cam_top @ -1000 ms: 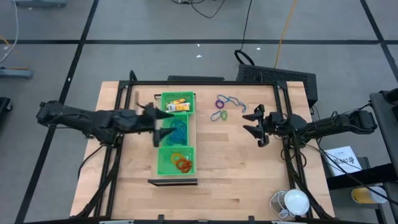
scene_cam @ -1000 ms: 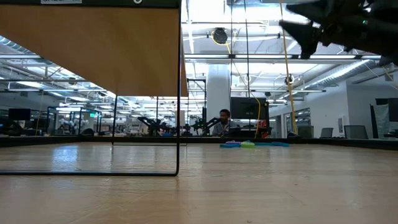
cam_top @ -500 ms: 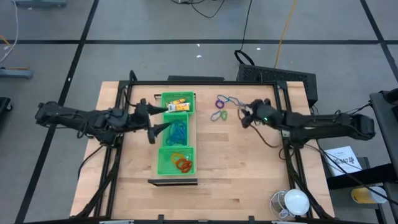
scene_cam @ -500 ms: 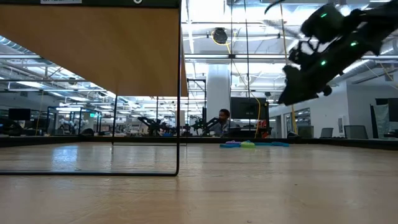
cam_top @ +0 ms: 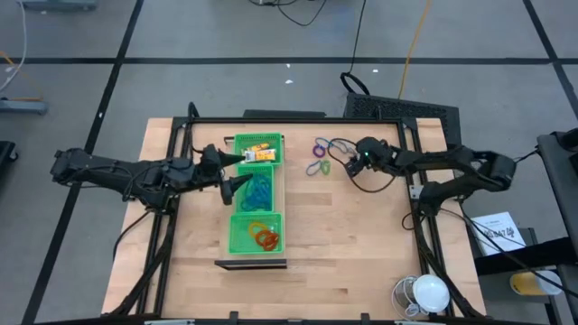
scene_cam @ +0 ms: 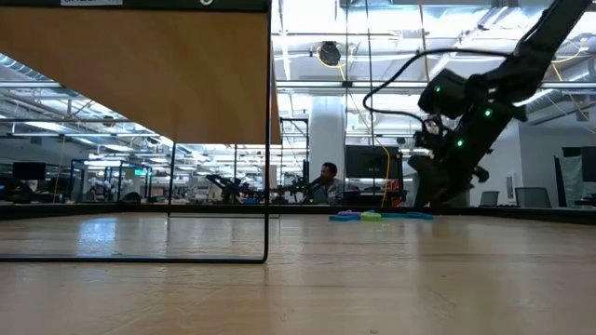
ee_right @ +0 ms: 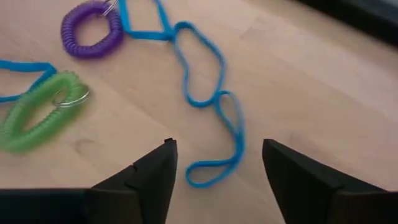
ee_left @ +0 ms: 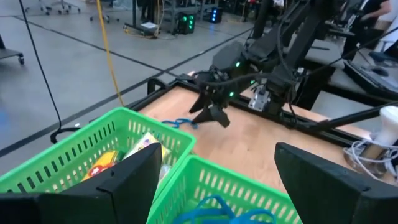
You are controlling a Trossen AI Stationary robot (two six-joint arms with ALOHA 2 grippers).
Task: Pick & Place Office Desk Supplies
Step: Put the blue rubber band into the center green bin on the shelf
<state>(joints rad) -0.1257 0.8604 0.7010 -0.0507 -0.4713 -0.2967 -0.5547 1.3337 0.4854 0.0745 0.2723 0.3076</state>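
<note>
On the bare wood lie a purple coil loop [ee_right: 91,29], a green coil loop [ee_right: 40,109] and a thin blue lanyard loop [ee_right: 205,93]; in the high view they form one cluster [cam_top: 323,155]. My right gripper [ee_right: 214,177] is open. It hovers low just right of this cluster, its fingers on either side of the lanyard's near end without touching it. My left gripper [cam_top: 235,171] is open at the left wall of the green tray [cam_top: 233,217]. The tray holds yellow/orange pieces [cam_top: 258,150], blue loops [cam_top: 259,189] and orange-red loops [cam_top: 264,237].
A black frame [cam_top: 298,119] runs around the table's far and side edges. Cables and a dark box [cam_top: 406,113] lie beyond the far edge. A white round object [cam_top: 426,293] sits at the near right corner. Bare wood shows right of the tray and toward the near edge.
My right gripper has moved toward the far edge, still just right of the loose loops. It has come down close to the tabletop and tipped its fingers downward. The loops and the tray have stayed where they were.
</note>
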